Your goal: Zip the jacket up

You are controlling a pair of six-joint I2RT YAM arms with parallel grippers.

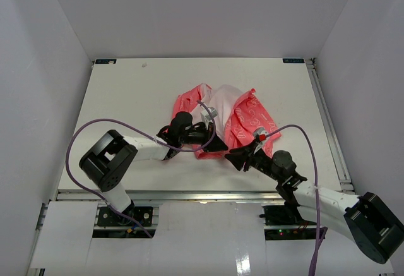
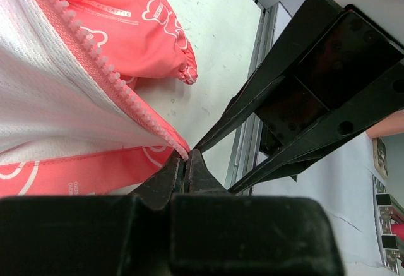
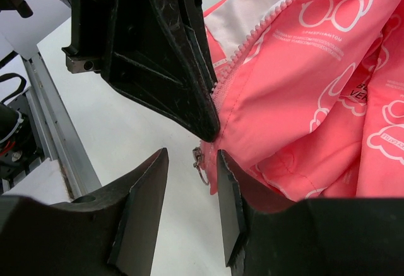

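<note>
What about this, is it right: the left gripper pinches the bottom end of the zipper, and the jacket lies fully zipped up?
Not fully. The jacket is unzipped: the top view shows it lying open with its white lining bare. The left gripper does pinch the bottom end of the zipper, as the left wrist view shows.

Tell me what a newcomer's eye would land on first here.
The coral-pink jacket stands out, lying open in the middle of the table with its white lining showing. At its near edge the left gripper is shut on the bottom corner by the zipper's end. Right beside it, the right gripper stands open at the small metal zipper pull.
</note>
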